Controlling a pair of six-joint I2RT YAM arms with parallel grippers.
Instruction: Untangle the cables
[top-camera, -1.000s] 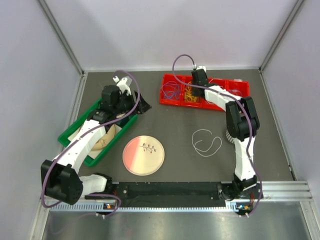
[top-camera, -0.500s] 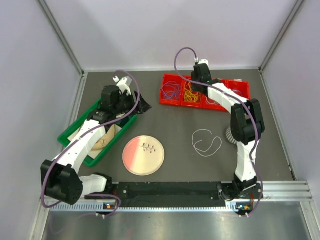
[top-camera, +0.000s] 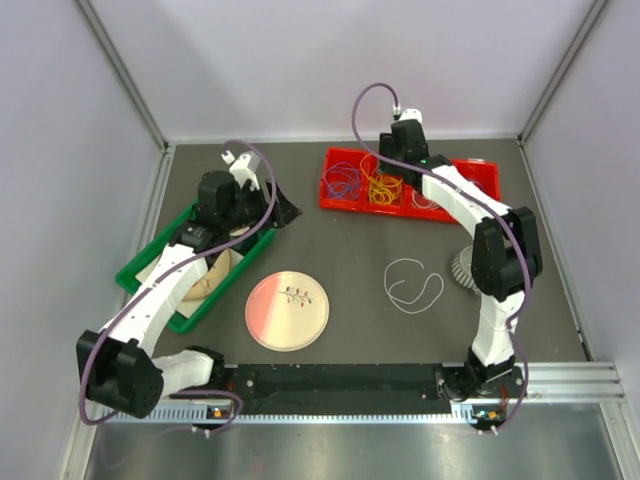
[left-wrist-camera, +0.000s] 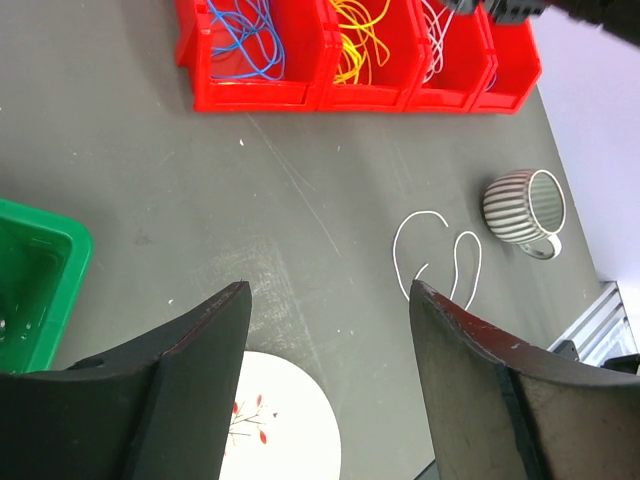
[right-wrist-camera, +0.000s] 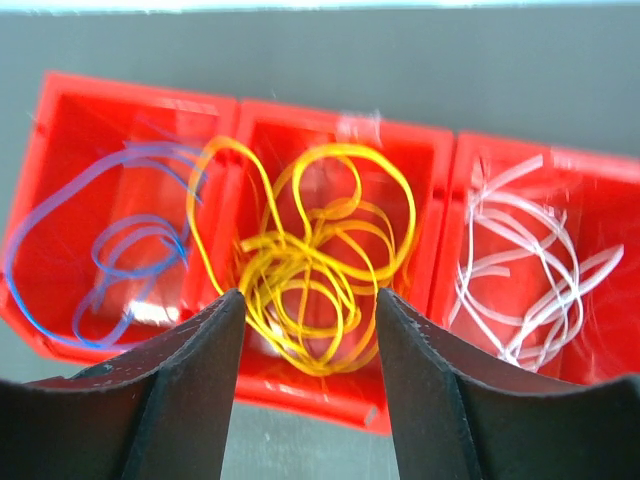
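**Both grippers empty above sorted cables, one white strand loose on the table**

The right gripper (right-wrist-camera: 310, 325) hangs with its jaws spread apart and nothing between them. Directly beneath it a heap of yellow cables (right-wrist-camera: 300, 270) lies in the middle compartment of the red bins (right-wrist-camera: 150, 100). In the compartment on the left of that wrist view are blue cables (right-wrist-camera: 110, 250), and in the one on the right are white cables (right-wrist-camera: 520, 280).

The left gripper (left-wrist-camera: 330, 320) is likewise spread wide and holds nothing. Ahead of it and a little to the right, a loose white cable (left-wrist-camera: 435, 255) lies in open curls on the table, just beside a striped cup (left-wrist-camera: 520, 205). A plate (left-wrist-camera: 280, 420) sits beneath its fingers and a green tray (left-wrist-camera: 40, 260) off to its left.

These wires look very light, limp and springy. They would likely slide or drag their neighbours along. A pinch on a single free loop at the edge of a heap seems the safest hold.

The right wrist view shows how the yellow strands cross over one another, which the overhead view shows only as a small blot. The overhead view shows both arms together, well apart. Only the overhead and left wrist views show the loose strand.
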